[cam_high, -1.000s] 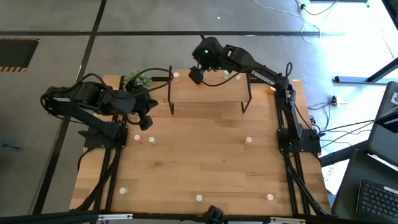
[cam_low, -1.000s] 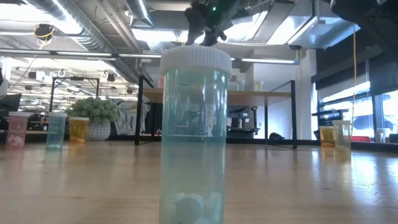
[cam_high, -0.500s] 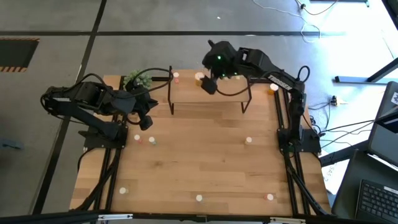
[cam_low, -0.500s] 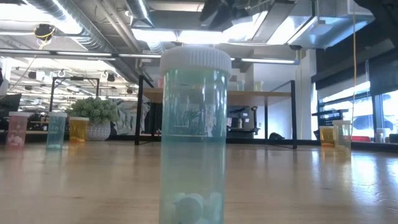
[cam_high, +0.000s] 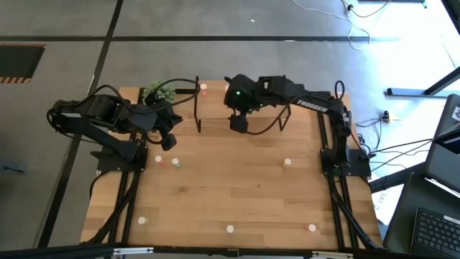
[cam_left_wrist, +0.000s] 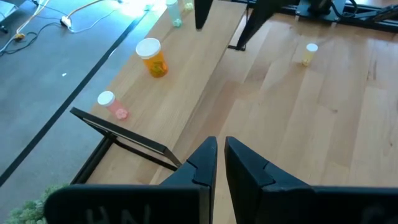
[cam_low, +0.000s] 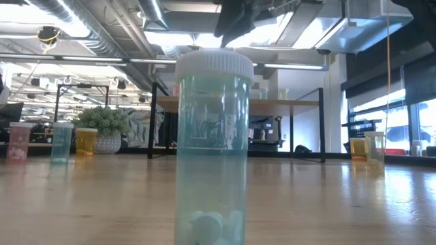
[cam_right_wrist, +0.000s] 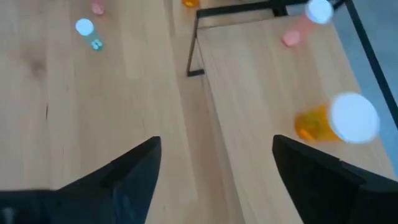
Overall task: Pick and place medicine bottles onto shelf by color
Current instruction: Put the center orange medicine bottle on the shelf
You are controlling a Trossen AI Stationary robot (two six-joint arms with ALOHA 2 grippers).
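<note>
Right gripper [cam_high: 239, 124]: fingers wide, empty, over the shelf [cam_high: 215, 108]. I keep it high, clearing the orange bottle [cam_right_wrist: 320, 122].

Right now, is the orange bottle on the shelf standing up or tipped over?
Upright: the orange bottle stands on the shelf with its white cap on top.
</note>
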